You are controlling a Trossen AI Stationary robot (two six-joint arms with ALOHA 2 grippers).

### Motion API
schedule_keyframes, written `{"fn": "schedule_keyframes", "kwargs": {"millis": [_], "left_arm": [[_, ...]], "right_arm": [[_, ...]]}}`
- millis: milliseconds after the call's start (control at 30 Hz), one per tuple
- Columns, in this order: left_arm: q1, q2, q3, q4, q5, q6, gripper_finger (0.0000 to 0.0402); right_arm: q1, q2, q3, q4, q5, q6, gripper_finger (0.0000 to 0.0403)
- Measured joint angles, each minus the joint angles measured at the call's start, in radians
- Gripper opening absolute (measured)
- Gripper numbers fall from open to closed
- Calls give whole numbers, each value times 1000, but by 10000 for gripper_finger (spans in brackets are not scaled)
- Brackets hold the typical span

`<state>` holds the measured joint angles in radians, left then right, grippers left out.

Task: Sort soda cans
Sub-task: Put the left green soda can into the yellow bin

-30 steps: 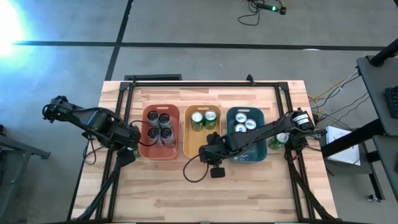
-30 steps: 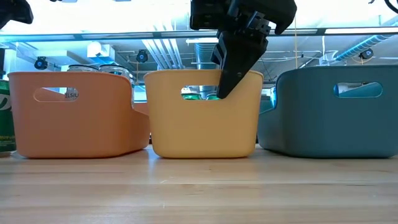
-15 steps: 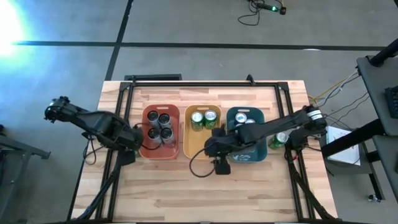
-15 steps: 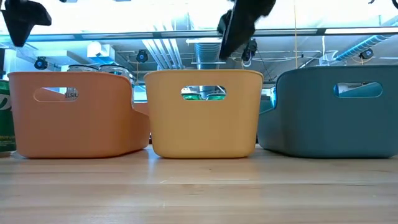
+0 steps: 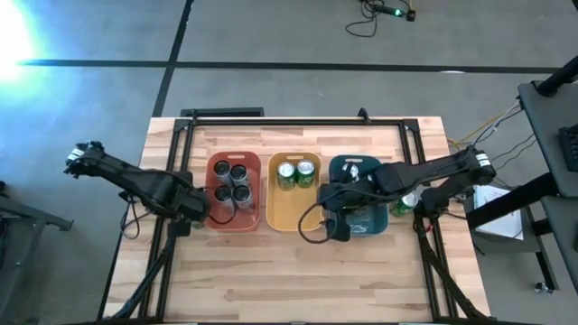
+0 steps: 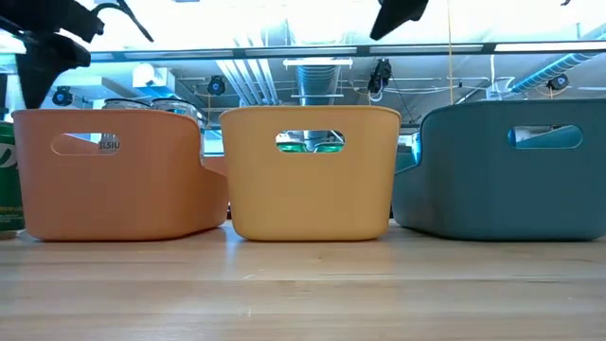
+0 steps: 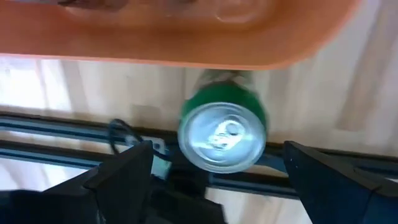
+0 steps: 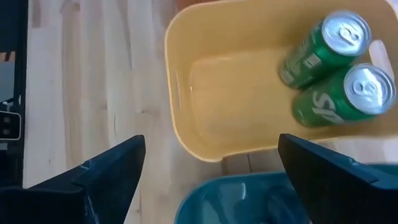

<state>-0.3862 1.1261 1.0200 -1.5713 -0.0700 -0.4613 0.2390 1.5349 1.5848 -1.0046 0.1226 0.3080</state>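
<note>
At the left of the high view my left tool [image 5: 187, 209] hangs just beside the outer wall of the red bin [image 5: 214, 220], at the bench's [image 5: 271, 280] left edge. In its wrist view the fingers [image 7: 127, 171] are spread wide and grip nothing; between them stands a lone green can [image 7: 222, 132], upright on the wood, right against the bin's orange-red wall. The same can shows as a green sliver at the far left of the low view [image 6: 8, 180], beside that bin.

Inside the red bin stand four dark cans [image 5: 231, 182], packed together in the middle of it.

In the middle, the yellow bin [image 5: 282, 219] holds two green cans [image 5: 295, 172] side by side at its upper end; the rest of its floor is bare. My right wrist view shows those two [image 8: 336, 68] upright and touching each other in a corner.

Further right, my right tool [image 5: 338, 217] hovers over the seam between the yellow bin and the teal bin [image 5: 377, 226], near their lower ends. Its fingers [image 8: 109, 171] are parted and empty. The arm crosses over the teal bin and covers much of it; silver can tops [image 5: 352, 170] show at the upper end, but I cannot count them.

At the right edge of the bench, outside the teal bin, another green can [image 5: 408, 202] stands partly hidden under my right arm.
</note>
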Motion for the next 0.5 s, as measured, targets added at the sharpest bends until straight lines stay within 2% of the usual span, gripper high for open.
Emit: {"fn": "schedule_keyframes", "kwargs": {"millis": [100,200,500], "left_arm": [[0,-30,-23,0,-13,8,342],[0,-51,-46,0,37,5,342],[1,-52,-119,39,58,25,342]], "right_arm": [[0,-5,0,-15,2,22,363],[0,0,0,-15,2,30,364],[0,24,-1,-7,2,23,364]]}}
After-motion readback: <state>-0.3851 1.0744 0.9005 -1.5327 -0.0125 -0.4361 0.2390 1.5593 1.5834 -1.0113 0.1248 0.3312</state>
